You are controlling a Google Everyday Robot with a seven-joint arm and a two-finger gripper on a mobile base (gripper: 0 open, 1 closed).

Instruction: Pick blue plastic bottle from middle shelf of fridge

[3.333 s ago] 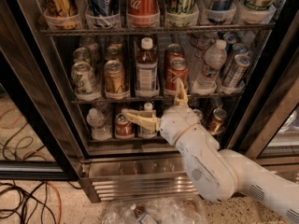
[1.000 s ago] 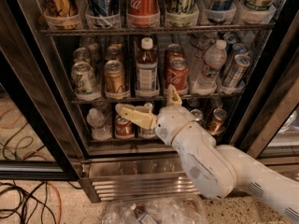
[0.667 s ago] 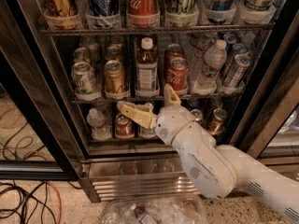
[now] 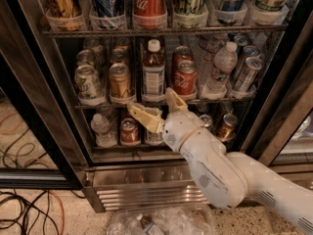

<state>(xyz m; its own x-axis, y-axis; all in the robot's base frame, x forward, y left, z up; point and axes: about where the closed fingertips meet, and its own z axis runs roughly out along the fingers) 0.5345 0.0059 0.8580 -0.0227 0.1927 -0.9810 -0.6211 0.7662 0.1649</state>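
Note:
The blue plastic bottle point(image 4: 153, 71), with white cap, dark drink and pale label, stands upright at the centre of the middle shelf point(image 4: 98, 105) of the fridge point(image 4: 146, 190). My gripper point(image 4: 155, 105) is open and empty. It sits just below the bottle, in front of the shelf's front rail. One cream finger point(image 4: 140, 114) points left. The other finger point(image 4: 175, 99) points up, to the right of the bottle's base. My white arm comes in from the lower right.
A green can point(image 4: 88, 82) and a gold can point(image 4: 120, 80) stand left of the bottle; red cans point(image 4: 185, 77) and a clear water bottle point(image 4: 221, 67) stand right. A small bottle point(image 4: 101, 129) and red can point(image 4: 129, 131) are below. Cables point(image 4: 24, 209) lie on the floor.
My gripper has barely moved and is still just under the bottle. It stays open, and nothing on the shelves has moved.

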